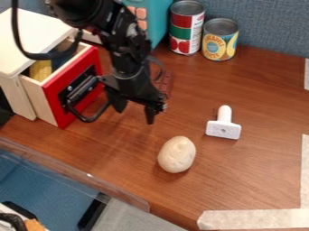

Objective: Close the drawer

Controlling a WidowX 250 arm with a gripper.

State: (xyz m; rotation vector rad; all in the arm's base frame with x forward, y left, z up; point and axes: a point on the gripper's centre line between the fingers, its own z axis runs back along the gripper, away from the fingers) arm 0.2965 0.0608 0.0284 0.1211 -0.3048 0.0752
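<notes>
The drawer [53, 104] is partly open. It extends from the pale cabinet [30, 36] at the left of the desk [120, 155], with its red front panel facing the arm. A black handle [81, 88] is mounted on the panel. A yellow item [41, 71] lies inside the drawer.

The tool [134, 116] is open, its two fingers apart and pointing down, with nothing between them. It is located in front of the drawer panel, on the side away from the cabinet.

A pale, egg-shaped object [177, 154] rests on the desk nearer the camera than the tool. A white T-shaped piece [223, 128] stands near it, stem up. Two cans [186, 27] [219, 39] stand upright side by side near the blue-grey partition [265, 25]. Strips of light tape [253, 219] mark the desk at the right and lower right.
</notes>
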